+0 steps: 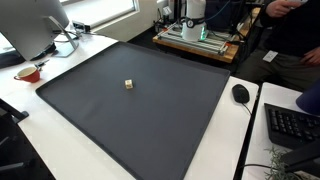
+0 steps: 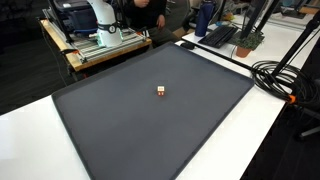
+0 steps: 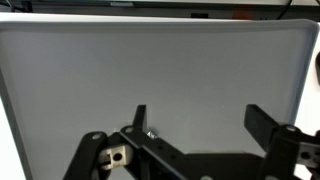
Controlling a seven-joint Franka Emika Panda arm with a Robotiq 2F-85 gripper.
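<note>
Hanging over the gray mat [image 3: 160, 70], our gripper [image 3: 200, 118] has its two fingers [image 3: 140, 118] spread wide, and we hold nothing. The little cube [image 1: 129, 84] sits alone near the middle of the mat in both exterior views, well away from every edge. By one edge of the white worktop [image 1: 55, 135] we see a black mouse [image 1: 240, 94] and a keyboard [image 1: 290, 125]. Black cables [image 2: 275, 75] lie along another edge.
</note>
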